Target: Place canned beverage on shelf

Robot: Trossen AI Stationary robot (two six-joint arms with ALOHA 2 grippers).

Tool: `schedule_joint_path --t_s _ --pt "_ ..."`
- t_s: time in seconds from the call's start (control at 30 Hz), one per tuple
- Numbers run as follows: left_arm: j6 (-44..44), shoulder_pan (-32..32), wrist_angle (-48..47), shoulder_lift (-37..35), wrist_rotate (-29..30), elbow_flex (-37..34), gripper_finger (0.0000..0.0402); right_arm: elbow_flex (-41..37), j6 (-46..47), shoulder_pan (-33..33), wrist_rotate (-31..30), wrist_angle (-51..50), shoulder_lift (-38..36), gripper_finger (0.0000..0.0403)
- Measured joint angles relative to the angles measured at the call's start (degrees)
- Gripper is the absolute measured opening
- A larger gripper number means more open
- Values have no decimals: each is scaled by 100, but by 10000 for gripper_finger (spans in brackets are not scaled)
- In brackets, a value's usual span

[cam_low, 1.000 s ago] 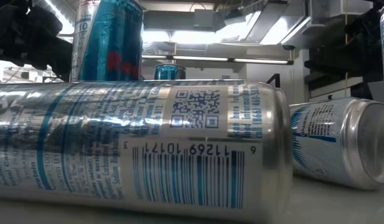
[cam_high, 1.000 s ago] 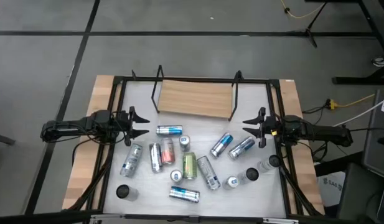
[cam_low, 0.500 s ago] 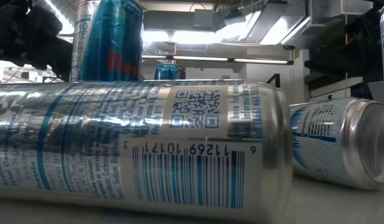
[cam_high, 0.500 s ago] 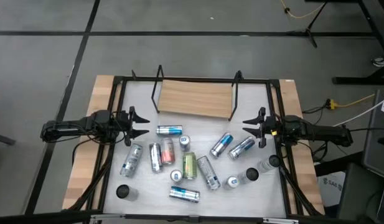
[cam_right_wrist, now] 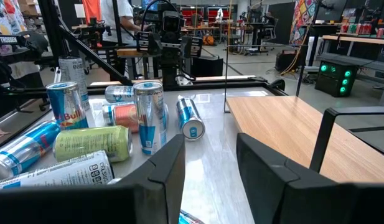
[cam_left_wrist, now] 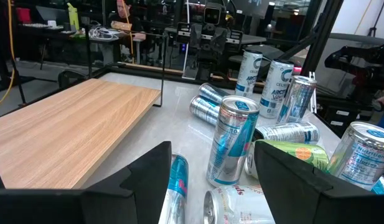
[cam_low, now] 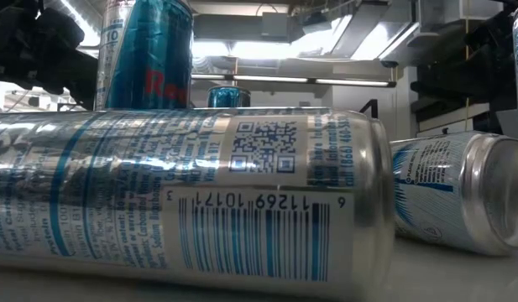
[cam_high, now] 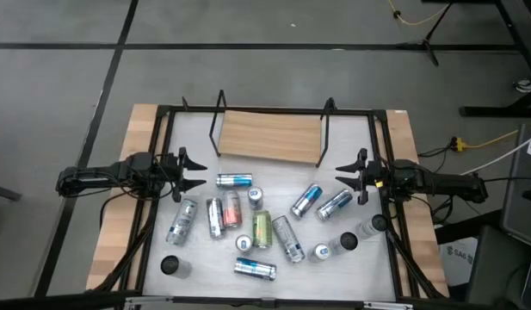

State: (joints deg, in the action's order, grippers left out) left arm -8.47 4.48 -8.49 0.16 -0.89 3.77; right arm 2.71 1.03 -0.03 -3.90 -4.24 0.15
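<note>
- From above, the shelf (cam_high: 269, 136) stands bare at the table's far edge, cans strewn in front of it, a green can (cam_high: 262, 228) lying among them.
- The low view is blocked by one silver can (cam_low: 191, 197) lying across it.
- Left gripper (cam_high: 194, 170) waits at the left side, fingers parted, holding nothing.
- Right gripper (cam_high: 345, 178) waits opposite, partly open, empty; its wrist view still shows a gap.
</note>
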Motion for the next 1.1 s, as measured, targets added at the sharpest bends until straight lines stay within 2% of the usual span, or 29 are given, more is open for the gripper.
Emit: schedule_joint_path --t_s 0.13,0.43,0.53,0.67,0.9,1.1 --pt "0 1 2 0 2 0 224 -12 201 2 0 247 5 134" --pt "0 1 367 1 4 0 224 -8 2400 2 0 2133 4 134" --pt "-8 -1 610 1 29 0 224 -7 2310 2 -34 2500 4 134" --pt "-11 -1 1002 2 179 0 224 -5 1991 2 -513 2594 4 134" --pt "-13 1 1557 1 339 0 224 -3 2459 2 -606 3141 10 134" --pt "-13 0 1569 2 339 0 224 2 2789 2 -603 3387 8 136"
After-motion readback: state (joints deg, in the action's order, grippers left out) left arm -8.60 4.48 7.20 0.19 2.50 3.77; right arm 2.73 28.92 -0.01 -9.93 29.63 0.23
